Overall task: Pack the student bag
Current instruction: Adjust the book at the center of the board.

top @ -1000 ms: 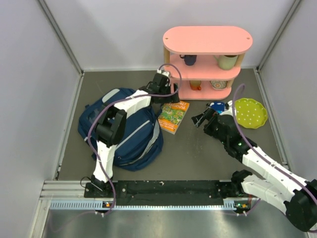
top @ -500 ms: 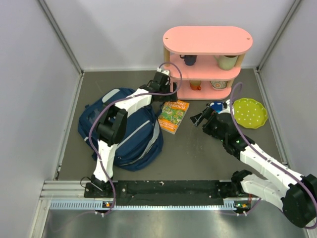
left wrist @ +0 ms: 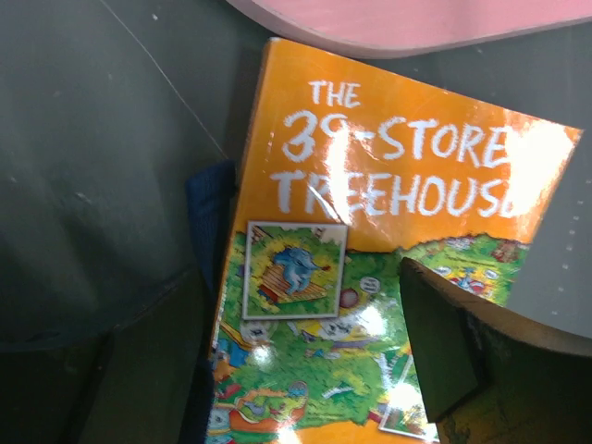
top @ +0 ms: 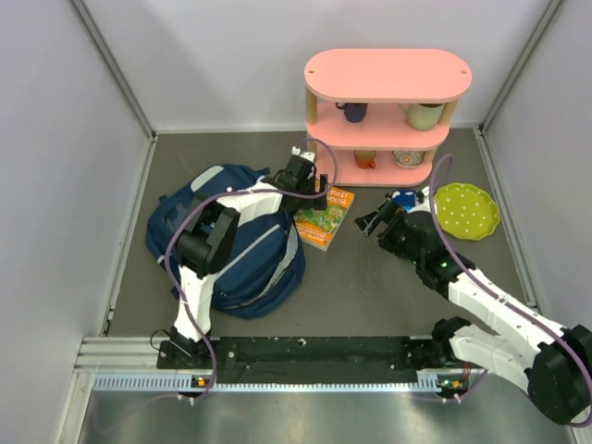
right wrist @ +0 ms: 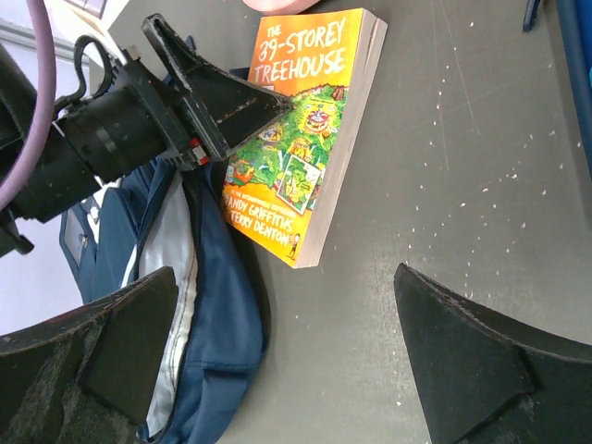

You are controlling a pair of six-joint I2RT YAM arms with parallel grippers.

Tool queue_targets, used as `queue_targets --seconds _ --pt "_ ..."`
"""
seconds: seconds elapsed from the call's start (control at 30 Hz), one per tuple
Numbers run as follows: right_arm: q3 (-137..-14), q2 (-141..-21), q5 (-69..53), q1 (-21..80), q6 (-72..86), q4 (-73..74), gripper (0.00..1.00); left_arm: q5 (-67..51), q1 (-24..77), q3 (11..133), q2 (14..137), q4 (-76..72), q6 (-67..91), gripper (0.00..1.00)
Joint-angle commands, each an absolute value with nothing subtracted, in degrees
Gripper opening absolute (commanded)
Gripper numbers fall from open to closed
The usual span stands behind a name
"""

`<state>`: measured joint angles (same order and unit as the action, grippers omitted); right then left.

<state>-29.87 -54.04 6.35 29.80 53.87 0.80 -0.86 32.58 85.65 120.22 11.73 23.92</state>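
Note:
The student bag (top: 227, 242) lies navy and unzipped at the left, its grey lining (right wrist: 176, 268) showing. Beside its right edge lies an orange book (top: 326, 215), "The 39-Storey Treehouse" (left wrist: 370, 213). My left gripper (top: 307, 180) hovers open over the book's far left corner, right finger (left wrist: 444, 351) above the cover and nothing held. In the right wrist view the left gripper (right wrist: 217, 102) stands out against the book (right wrist: 310, 139). My right gripper (top: 373, 222) stands open, empty, just right of the book; it (right wrist: 296, 361) faces bare floor and the bag (right wrist: 217, 314).
A pink shelf unit (top: 388, 76) with mugs and bowls stands at the back. A green dotted plate (top: 468, 210) and a small blue object (top: 404, 198) lie at the right. Grey walls close the sides.
My left gripper has moved from the shelf's lower left corner toward the near side, onto the book's far corner. The right arm has barely shifted.

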Motion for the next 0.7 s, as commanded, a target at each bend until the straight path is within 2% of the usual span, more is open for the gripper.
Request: queue_targets --seconds 0.0,0.33,0.43,0.67 --pt "-29.4 -53.6 6.6 28.8 54.0 -1.6 0.99 2.2 33.9 81.2 114.8 5.0 24.4 0.87" --pt "-29.0 -54.4 6.2 28.1 54.0 -1.9 0.99 0.3 33.9 85.2 119.1 9.4 24.8 0.87" --pt "-29.0 -55.2 5.7 27.9 53.9 -2.1 0.99 -5.0 34.2 83.1 118.6 7.7 24.3 0.86" --pt "-24.9 -58.5 4.2 27.2 59.9 -5.4 0.99 -8.2 36.8 75.4 114.9 4.6 26.1 0.83"
